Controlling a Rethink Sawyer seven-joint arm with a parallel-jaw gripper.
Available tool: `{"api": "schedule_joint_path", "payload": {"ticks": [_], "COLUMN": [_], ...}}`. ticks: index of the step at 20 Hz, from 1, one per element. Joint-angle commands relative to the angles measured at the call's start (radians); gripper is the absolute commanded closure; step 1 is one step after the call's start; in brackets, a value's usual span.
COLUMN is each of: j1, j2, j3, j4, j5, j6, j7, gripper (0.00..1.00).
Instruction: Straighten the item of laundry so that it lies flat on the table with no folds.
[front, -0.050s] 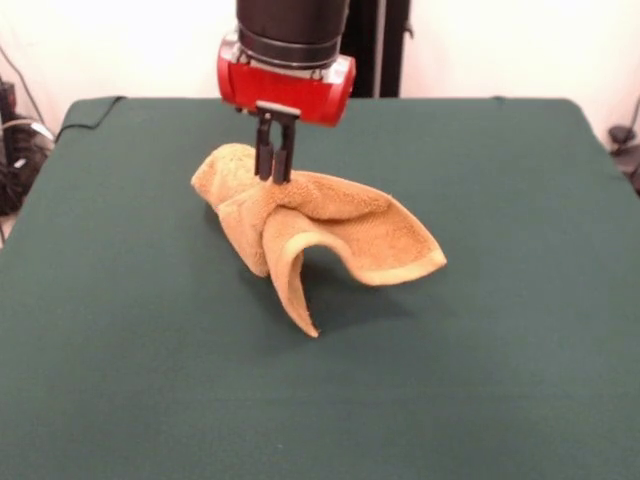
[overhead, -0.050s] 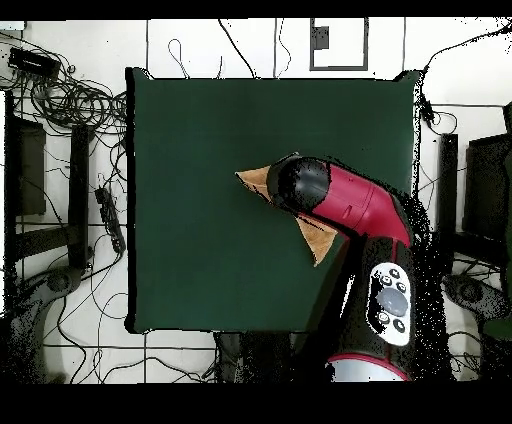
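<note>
Where the pincer (front, -0.050s: 275, 178) clamps its upper fold, orange-tan towel (front, -0.050s: 330, 225) hangs directly beneath, corners drooping toward green surface (front, -0.050s: 480, 380)

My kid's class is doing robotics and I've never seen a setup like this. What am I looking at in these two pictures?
It is a red and black robot arm working at a large table with a dark green cloth surface. One picture is taken from across the table, the other from straight above. In the front view the arm's hand, a pair of thin black fingers, is pinched shut on a small orange-tan terry-cloth towel and lifts it, so part of the towel hangs crumpled and curled above the cloth. From above, the arm hides most of the towel; only two corners peek out. Cables lie around the table.
</note>
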Motion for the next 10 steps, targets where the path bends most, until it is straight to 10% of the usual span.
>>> {"api": "schedule_joint_path", "payload": {"ticks": [1, 10], "j1": [0.012, 0.01], "j2": [0.001, -0.042], "j3": [0.057, 0.05], "j4": [0.118, 0.129], "j5": [0.041, 0.039], "j6": [0.067, 0.125], "j7": [0.238, 0.234], "gripper": [1.0, 1.0]}}
